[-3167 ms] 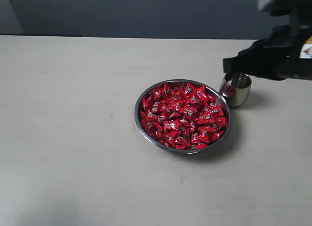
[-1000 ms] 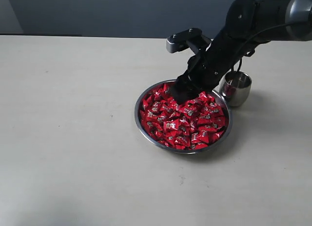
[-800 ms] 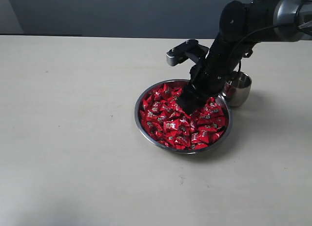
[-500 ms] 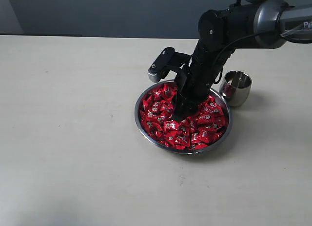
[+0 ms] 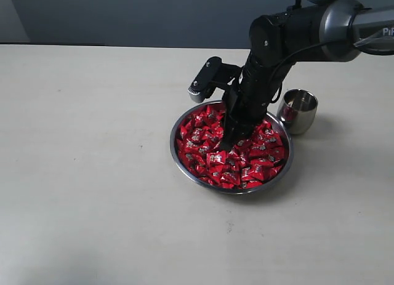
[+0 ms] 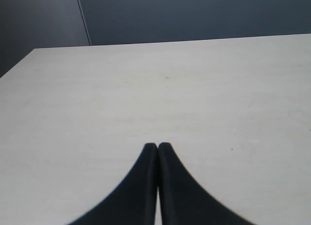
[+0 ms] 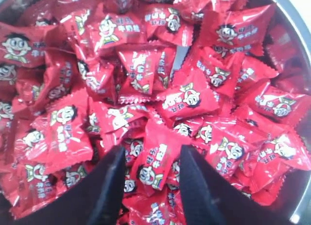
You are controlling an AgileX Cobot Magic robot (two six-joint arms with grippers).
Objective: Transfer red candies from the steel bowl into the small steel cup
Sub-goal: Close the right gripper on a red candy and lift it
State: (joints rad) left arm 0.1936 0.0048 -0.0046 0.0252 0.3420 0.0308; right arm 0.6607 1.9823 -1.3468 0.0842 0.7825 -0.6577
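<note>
The right end effector points down into the bowl, which sits right of centre in the exterior view. Its tips are at the top of the candies. In the right wrist view its two fingers stand apart with one candy between them, tilted and overlapped by its neighbours. Being oblong, it offers a long axis to line up on, running roughly up and down the picture. It is not clamped yet. I judge that closing will take this candy and perhaps an edge of the one beside it.

The cup stands just beside the bowl's upper right rim, so the carry is short and to the right. The right arm is the nearer. The left end effector has its fingers together on nothing, over bare worktop.

There is one bowl and one cup. The candies are heaped too thickly to count, several dozen at least. I cannot tell what the cup holds.
</note>
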